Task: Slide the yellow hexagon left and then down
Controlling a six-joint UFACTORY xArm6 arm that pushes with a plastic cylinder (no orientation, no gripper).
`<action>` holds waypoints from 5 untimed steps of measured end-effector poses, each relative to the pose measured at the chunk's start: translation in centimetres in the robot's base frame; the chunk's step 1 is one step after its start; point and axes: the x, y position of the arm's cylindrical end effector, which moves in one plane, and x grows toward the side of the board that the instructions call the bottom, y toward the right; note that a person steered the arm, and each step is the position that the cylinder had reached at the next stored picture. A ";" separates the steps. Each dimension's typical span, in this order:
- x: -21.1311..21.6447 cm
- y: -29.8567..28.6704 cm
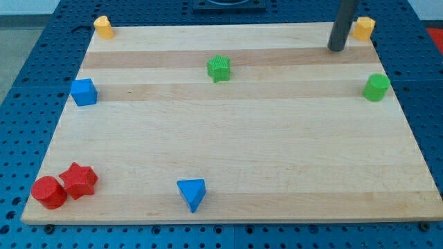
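While my tip [337, 48], a bare dark rod with no pincer showing, is moving at the frame's upper right, the small yellow hexagon block [363, 28] is sitting just right of it at the pale wooden worktop [242, 159] corner; circling to its right side first is looking wisest.

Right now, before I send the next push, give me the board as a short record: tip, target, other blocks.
tip: my tip at the view's top right, just left of the target, small gap or touching unclear
target: yellow hexagon, top right corner
other yellow block, top left corner
green star
green cylinder, right edge
blue cube
blue triangle
red cylinder, beside red star
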 end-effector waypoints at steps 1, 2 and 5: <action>-0.5 10.0; -1.1 11.6; -4.7 9.1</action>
